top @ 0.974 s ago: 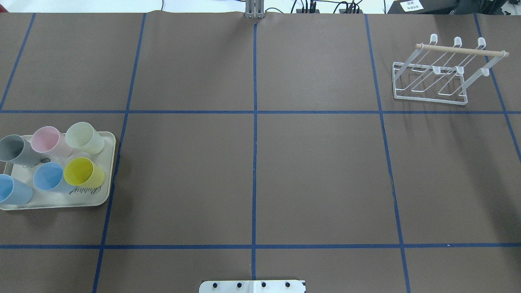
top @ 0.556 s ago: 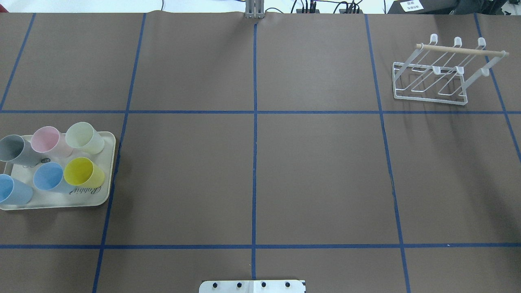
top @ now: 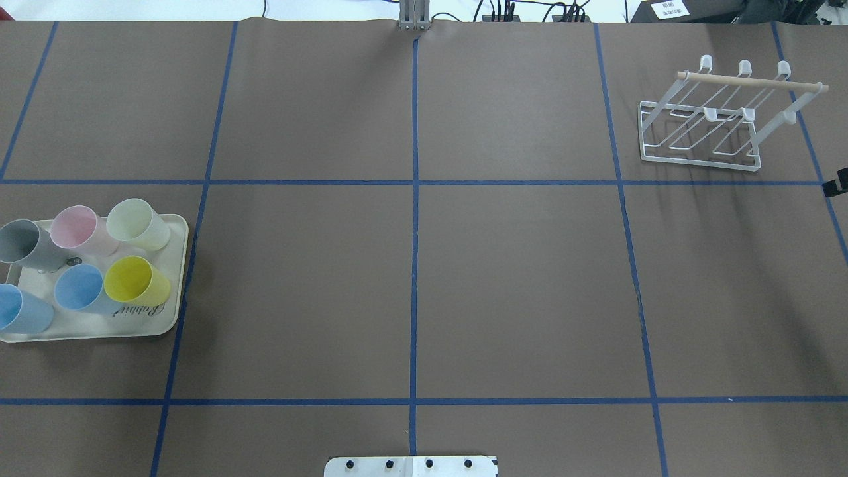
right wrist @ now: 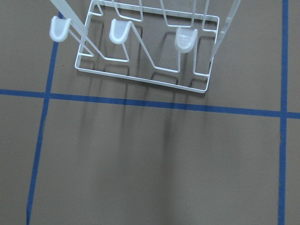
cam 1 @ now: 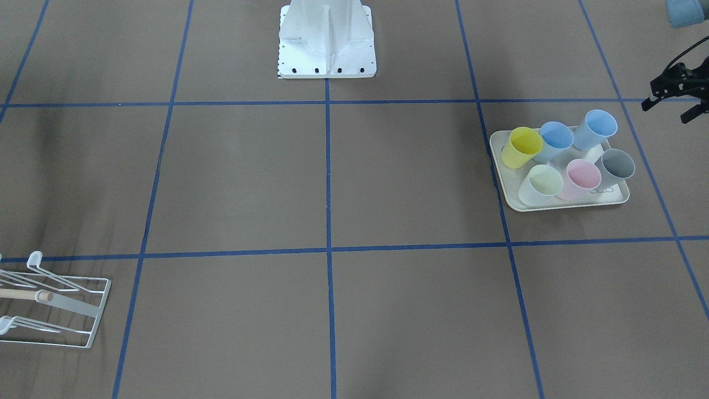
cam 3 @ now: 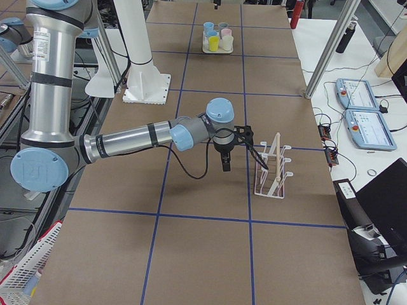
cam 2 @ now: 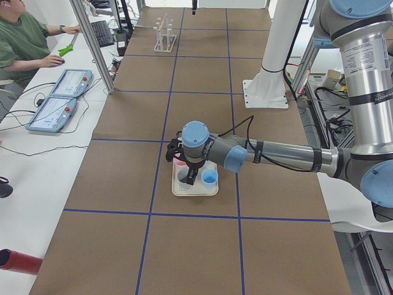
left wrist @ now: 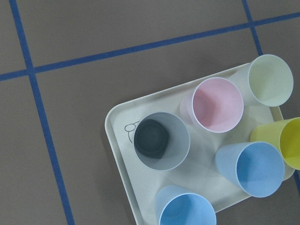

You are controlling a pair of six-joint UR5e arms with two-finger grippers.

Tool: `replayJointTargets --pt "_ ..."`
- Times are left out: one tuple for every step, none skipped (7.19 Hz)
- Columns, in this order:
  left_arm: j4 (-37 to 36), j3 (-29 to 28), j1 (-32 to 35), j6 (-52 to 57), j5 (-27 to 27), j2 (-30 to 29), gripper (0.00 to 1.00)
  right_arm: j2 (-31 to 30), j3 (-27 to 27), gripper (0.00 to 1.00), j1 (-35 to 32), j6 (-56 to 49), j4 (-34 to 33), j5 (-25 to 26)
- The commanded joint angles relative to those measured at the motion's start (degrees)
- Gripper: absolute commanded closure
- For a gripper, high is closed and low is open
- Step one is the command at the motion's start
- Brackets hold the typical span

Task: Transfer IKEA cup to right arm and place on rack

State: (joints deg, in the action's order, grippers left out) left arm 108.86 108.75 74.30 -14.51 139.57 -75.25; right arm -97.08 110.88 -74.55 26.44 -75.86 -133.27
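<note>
Several IKEA cups stand open-side up on a cream tray (top: 173, 291): grey (left wrist: 161, 140), pink (left wrist: 218, 104), pale green (left wrist: 270, 79), yellow (top: 136, 280) and two blue (left wrist: 260, 168). My left gripper (cam 1: 667, 112) hangs above the tray's outer side with its fingers apart and nothing in them. The left wrist view looks straight down on the cups. The white wire rack (top: 702, 126) with its wooden dowel stands at the far right. My right gripper (cam 3: 224, 166) hovers beside the rack. Only a black sliver of it (top: 836, 182) shows overhead, but it is open.
Blue tape lines divide the brown table into squares. The robot's white base (cam 1: 327, 39) stands at the near middle edge. A person sits at a side desk with pendants (cam 2: 61, 101) beyond the table.
A black sliver of my right gripper has come into the overhead view at the right edge, below the rack. The cups, tray and rack have not moved.
</note>
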Motion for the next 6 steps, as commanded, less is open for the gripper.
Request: replayJointTargets --pt "3.12 -0.29 -3.63 -4.48 -4.29 1.59 0.0 0.14 1.18 0.0 1.6 2.82 0.01 0.03" --pt "3.12 -0.3 -6.25 -8.39 -8.13 1.6 0.0 0.14 1.18 0.0 1.6 2.82 0.01 0.03" --pt "3.73 -0.3 -9.32 -13.31 -11.91 1.16 0.0 0.14 1.18 0.0 1.6 2.82 0.1 0.12" --pt "3.73 -0.73 -10.22 -14.14 -12.56 1.07 0.0 0.14 1.18 0.0 1.6 2.82 0.02 0.03" --pt "3.82 -1.78 -10.75 -14.06 -12.57 0.81 0.0 0.14 1.18 0.0 1.6 2.82 0.01 0.12" --pt "3.91 -2.31 -12.06 -14.15 -12.57 0.81 0.0 0.14 1.18 0.0 1.6 2.82 0.01 0.03"
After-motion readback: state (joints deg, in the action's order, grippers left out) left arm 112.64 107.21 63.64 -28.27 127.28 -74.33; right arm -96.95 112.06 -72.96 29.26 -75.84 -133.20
